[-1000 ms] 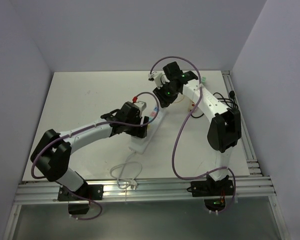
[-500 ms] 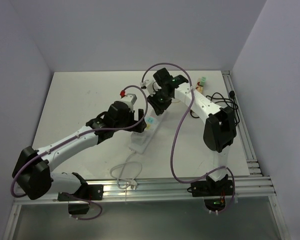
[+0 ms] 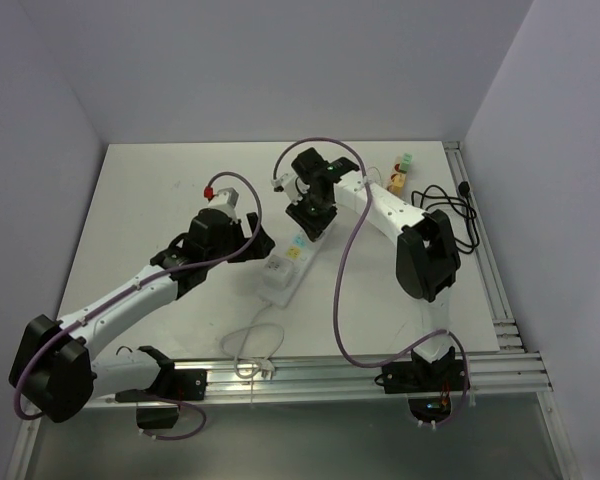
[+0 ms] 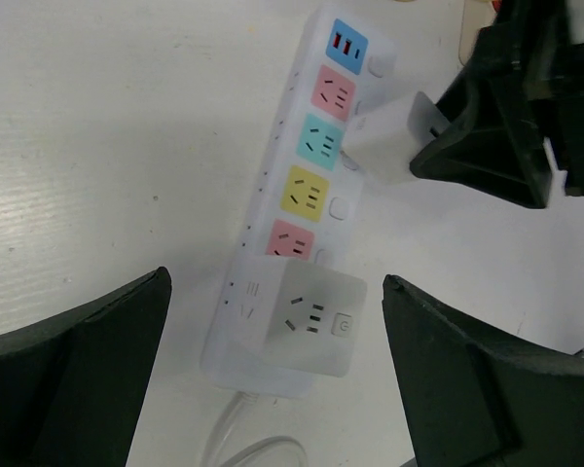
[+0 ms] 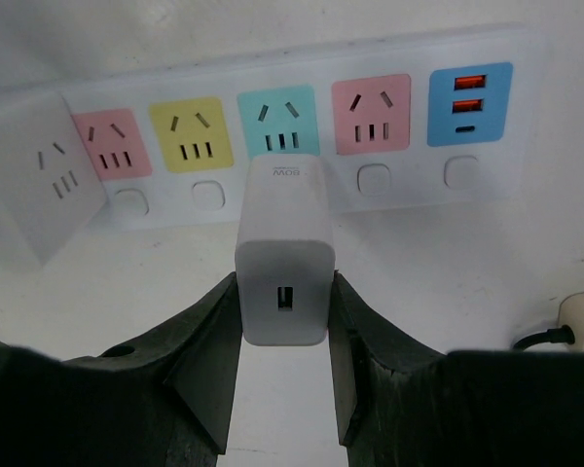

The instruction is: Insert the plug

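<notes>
A white power strip [image 3: 286, 268] [image 4: 294, 161] with coloured sockets lies mid-table. A white cube adapter [image 4: 308, 318] [image 5: 34, 190] sits on its cord end. My right gripper [image 5: 284, 292] [image 3: 310, 213] is shut on the white charger plug [image 5: 283, 245] [image 4: 387, 144]. It holds the plug just above the strip, in line with the teal socket [image 5: 278, 120]. Whether the prongs touch the strip is hidden. My left gripper [image 4: 275, 282] [image 3: 261, 243] hangs open above the adapter end, nothing between its fingers.
The strip's white cord [image 3: 250, 348] loops toward the near edge. A black cable [image 3: 452, 208] lies at the right, and small coloured items [image 3: 400, 170] at the back right. A beige piece with a black wire [image 5: 582, 319] sits near the strip. Walls close three sides.
My left gripper opened and drew back to the left, leaving the adapter on the strip. My right gripper carried the plug left and down over the strip.
</notes>
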Controlling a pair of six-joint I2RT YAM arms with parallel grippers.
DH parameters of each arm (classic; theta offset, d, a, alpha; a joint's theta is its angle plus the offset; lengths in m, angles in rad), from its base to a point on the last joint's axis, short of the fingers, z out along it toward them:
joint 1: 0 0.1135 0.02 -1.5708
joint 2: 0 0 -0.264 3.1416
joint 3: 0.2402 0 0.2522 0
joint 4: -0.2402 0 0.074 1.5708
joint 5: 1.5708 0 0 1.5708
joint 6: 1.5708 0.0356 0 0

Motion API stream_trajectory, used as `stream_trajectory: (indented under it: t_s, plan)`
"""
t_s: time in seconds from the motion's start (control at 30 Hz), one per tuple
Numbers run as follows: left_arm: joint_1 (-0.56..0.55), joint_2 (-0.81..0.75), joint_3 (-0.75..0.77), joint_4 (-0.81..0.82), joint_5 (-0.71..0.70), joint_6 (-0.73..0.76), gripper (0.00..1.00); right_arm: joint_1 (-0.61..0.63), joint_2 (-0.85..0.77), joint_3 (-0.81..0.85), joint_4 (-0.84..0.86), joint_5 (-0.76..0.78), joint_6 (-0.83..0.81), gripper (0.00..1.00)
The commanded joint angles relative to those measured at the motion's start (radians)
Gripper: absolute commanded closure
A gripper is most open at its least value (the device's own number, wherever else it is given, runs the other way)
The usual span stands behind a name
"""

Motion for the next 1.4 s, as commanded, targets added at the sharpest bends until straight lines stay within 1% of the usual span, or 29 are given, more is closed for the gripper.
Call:
stream_trajectory:
  t_s: [0.0, 0.53, 0.97, 1.2, 1.37]
  plan:
    - [0.002, 0.010, -0.002, 0.071, 0.070, -0.014, 0.05, 0.018, 0.019, 0.049, -0.033, 0.041, 0.014, 1.00]
    - [0.002, 0.030, -0.018, 0.110, 0.113, 0.010, 0.06, 0.029, 0.056, 0.090, -0.014, 0.047, 0.007, 1.00]
    - [0.002, 0.034, -0.018, 0.107, 0.093, 0.013, 0.07, 0.040, 0.074, 0.095, -0.022, 0.020, -0.009, 1.00]
    - [0.000, 0.050, -0.015, 0.110, 0.124, 0.024, 0.07, 0.044, 0.100, 0.104, -0.039, 0.024, -0.028, 1.00]
    - [0.002, 0.056, -0.009, 0.109, 0.144, 0.036, 0.07, 0.044, 0.087, 0.093, -0.013, 0.017, -0.054, 1.00]
